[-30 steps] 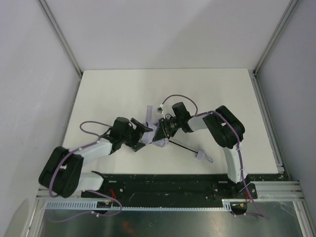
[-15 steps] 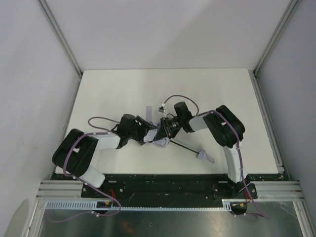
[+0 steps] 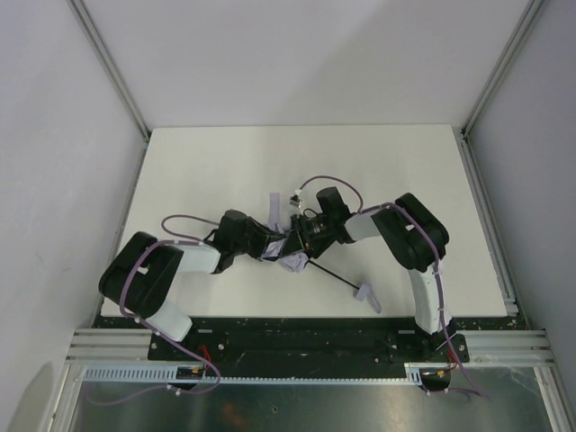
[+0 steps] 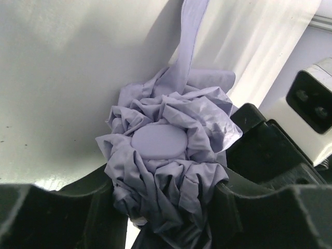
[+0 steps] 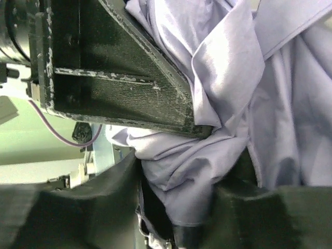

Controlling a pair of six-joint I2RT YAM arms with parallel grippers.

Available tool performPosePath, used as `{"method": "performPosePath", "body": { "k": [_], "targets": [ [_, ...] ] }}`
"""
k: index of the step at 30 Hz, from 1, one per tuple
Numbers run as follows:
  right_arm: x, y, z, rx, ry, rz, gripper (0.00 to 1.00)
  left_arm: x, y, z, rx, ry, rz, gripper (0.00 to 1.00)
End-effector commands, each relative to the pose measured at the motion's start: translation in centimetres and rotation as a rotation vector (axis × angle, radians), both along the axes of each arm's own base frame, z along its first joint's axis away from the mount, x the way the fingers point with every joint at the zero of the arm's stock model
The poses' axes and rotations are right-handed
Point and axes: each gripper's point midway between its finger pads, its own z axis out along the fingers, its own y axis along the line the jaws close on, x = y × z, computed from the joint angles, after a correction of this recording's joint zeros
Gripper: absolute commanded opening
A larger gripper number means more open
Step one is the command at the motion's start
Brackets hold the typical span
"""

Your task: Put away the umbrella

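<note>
Two robot arms meet over the umbrella (image 3: 292,260), which lies at the middle of the white table (image 3: 207,171). Its lavender canopy (image 4: 171,171) is bunched into a crumpled ball, and its thin black shaft (image 3: 333,273) runs out to the right and near side, ending at the handle (image 3: 369,294).

The left gripper (image 3: 275,247) has its fingers (image 4: 67,212) set on either side of the ball and touching the fabric, with the round cap (image 4: 158,141) facing its camera. From the right, the right gripper (image 3: 302,239) is opening its fingers around a fold of the same cloth.

The step in hand appears to be gathering the canopy tight. To do it well, the left gripper should probably squeeze evenly around the cap so that no folds spill out. The right gripper should let go gently and avoid dragging cloth from the bundle. The loose strap (image 3: 273,205) trails toward the far side and is best kept clear of both grips for wrapping. The shaft is extended and likely has to be pushed in.
</note>
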Motion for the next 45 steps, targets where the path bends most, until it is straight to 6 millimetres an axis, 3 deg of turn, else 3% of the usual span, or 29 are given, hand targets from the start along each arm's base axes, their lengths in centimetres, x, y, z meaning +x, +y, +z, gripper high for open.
{"method": "performPosePath", "body": {
  "k": [1, 2, 4, 7, 12, 16, 19, 25, 28, 31, 36, 38, 40, 42, 45],
  "targets": [
    [-0.5, -0.6, 1.1, -0.134, -0.08, -0.041, 0.6, -1.3, 2.4, -3.0, 0.144, 0.033, 0.025, 0.01],
    [-0.1, -1.1, 1.0, -0.178, -0.123, -0.063, 0.72, -1.5, 2.4, -2.9, 0.138, 0.035, 0.023, 0.0],
    [0.2, -2.3, 1.1, -0.256, -0.197, -0.089, 0.87, -1.9, 2.5, -2.9, 0.127, 0.045, 0.025, 0.0],
    [0.8, -3.3, 2.2, -0.355, -0.374, -0.118, 0.96, -2.8, 2.6, -3.0, 0.105, 0.079, 0.035, 0.0],
    [2.4, -3.5, 4.3, -0.545, -0.817, -0.183, 0.99, -4.6, 2.5, -3.9, 0.072, 0.187, 0.035, 0.0],
    [2.0, -1.9, 5.1, -0.595, -1.043, -0.165, 0.99, -6.0, 2.5, -4.1, 0.072, 0.289, 0.032, 0.0],
    [1.0, -0.2, 4.3, -0.626, -1.156, -0.132, 0.99, -6.4, 2.7, -3.6, 0.065, 0.314, 0.04, 0.0],
    [0.0, 0.1, 0.4, -0.794, -1.287, -0.088, 0.97, -6.9, 2.7, -2.8, 0.028, 0.349, 0.051, 0.0],
    [0.0, -0.3, -1.1, -0.88, -1.344, -0.081, 0.91, -7.4, 2.7, -2.9, 0.023, 0.385, 0.051, 0.0],
    [0.4, -1.1, -1.7, -0.945, -1.362, -0.113, 0.78, -7.4, 2.7, -2.8, 0.02, 0.389, 0.052, 0.0],
    [1.1, -2.7, -3.0, -1.008, -1.316, -0.127, 0.35, -7.4, 2.5, -2.2, 0.0, 0.384, 0.043, 0.0],
    [1.1, -2.9, -3.6, -0.996, -1.274, -0.112, 0.12, -7.3, 2.3, -1.7, -0.009, 0.371, 0.032, 0.0],
    [0.6, -2.6, -3.9, -0.941, -1.229, -0.088, 0.03, -6.9, 2.3, -1.1, -0.013, 0.339, 0.019, 0.01],
    [0.0, -2.0, -3.7, -0.866, -1.174, -0.071, 0.01, -6.4, 2.5, -0.2, -0.005, 0.283, 0.011, 0.15],
    [-0.7, -1.0, -2.8, -0.708, -1.07, -0.049, 0.0, -5.1, 3.1, 1.7, 0.019, 0.158, 0.012, 0.48]
  ]
}}
